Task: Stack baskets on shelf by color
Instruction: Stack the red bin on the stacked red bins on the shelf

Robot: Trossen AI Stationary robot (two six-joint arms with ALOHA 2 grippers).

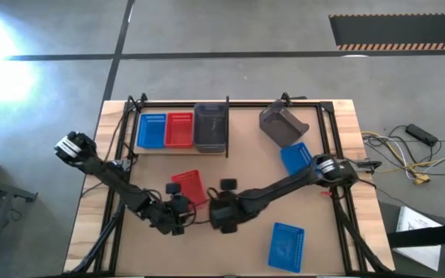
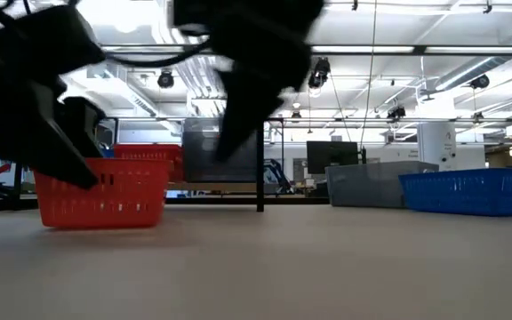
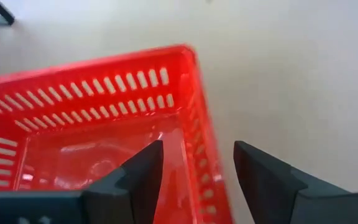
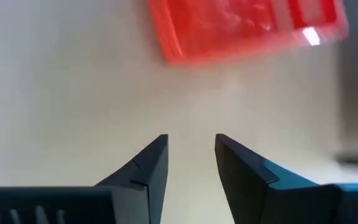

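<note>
Bare desk (image 1: 246, 166) mid-width between shelf (image 1: 178, 148) and arms; red basket (image 1: 191, 185) blocks left claw (image 3: 194, 163) side.

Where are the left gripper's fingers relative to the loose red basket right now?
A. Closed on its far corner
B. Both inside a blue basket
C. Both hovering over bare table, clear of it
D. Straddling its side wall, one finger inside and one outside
D: in the left wrist view the open left gripper has one finger inside the red basket and the other outside its wall, not yet closed on it.

Red slotted basket (image 3: 98, 118), blue baskets (image 1: 287, 243), grey basket (image 1: 210, 127), pale-wood shelf (image 1: 178, 148).
</note>
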